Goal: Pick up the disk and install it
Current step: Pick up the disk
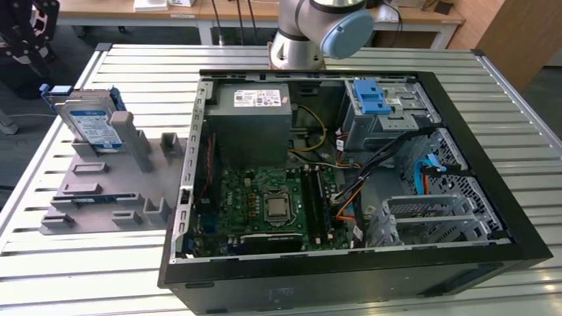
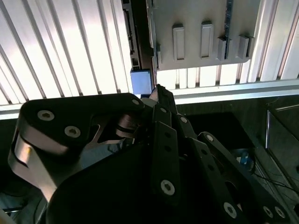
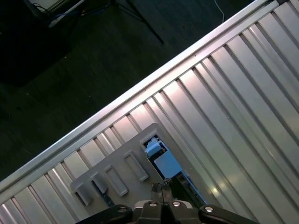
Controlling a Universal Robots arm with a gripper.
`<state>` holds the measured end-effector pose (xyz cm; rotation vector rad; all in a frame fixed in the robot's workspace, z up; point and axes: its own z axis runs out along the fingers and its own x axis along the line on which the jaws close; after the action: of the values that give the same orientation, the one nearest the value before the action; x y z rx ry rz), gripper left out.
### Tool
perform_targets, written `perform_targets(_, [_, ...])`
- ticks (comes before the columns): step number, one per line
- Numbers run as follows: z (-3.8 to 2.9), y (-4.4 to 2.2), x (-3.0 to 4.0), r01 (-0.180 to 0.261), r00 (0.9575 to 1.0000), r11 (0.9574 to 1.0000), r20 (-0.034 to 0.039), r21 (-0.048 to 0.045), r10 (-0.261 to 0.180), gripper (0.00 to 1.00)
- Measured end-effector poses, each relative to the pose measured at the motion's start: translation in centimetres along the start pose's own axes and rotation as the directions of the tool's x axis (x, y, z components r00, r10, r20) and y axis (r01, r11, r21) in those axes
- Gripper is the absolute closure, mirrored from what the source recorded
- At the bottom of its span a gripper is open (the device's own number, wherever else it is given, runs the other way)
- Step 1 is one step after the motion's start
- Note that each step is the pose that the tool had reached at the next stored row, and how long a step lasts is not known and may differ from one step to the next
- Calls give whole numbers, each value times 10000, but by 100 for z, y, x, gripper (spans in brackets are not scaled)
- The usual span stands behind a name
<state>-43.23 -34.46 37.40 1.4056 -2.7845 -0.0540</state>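
Standing upright in the grey holder point(image 1: 105, 191), the disk point(image 1: 95, 128) is seen below the gripper point(image 3: 161, 187), untouched; its jaws are closed together, empty.

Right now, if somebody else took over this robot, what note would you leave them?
Gripper: shut, holding nothing, close to the disk in the first wrist view.
Disk: standing on edge in the grey holder, on the exterior view's left of the open computer case.
Done: nothing visible.
Left: picking up and installing.
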Motion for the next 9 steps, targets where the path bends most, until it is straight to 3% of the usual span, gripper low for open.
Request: perform_targets(9, [0,0,0,749,9972,9972,-24,5,-749,89])
